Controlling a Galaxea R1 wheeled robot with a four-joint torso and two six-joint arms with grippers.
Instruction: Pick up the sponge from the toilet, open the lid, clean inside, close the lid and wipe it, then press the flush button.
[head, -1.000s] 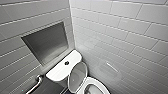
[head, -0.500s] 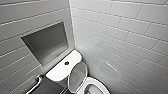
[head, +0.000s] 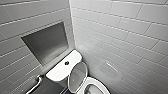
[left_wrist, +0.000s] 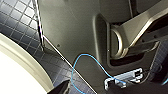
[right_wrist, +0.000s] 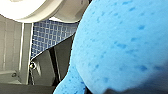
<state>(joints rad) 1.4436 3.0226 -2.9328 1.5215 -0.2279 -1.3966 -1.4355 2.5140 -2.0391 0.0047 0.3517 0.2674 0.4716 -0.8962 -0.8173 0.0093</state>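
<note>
The white toilet (head: 61, 71) stands in the corner, with a dark flush button (head: 66, 63) on its tank top. The lid (head: 78, 76) is up and leans back against the tank, so the bowl (head: 96, 86) is open. The blue sponge (right_wrist: 120, 45) looms large and close in the right wrist view, with my right gripper (right_wrist: 112, 91) shut on it. The toilet's white underside (right_wrist: 37, 10) curves beyond the sponge. My left gripper (left_wrist: 88, 89) is open and holds nothing, hanging low beside the toilet's curved white side (left_wrist: 17, 72) over the dark floor tiles.
White tiled walls close in on both sides of the toilet. A recessed grey niche (head: 47, 42) sits in the left wall, with a metal grab bar (head: 35, 85) below it. A blue cable (left_wrist: 82, 60) loops across a grey panel in the left wrist view.
</note>
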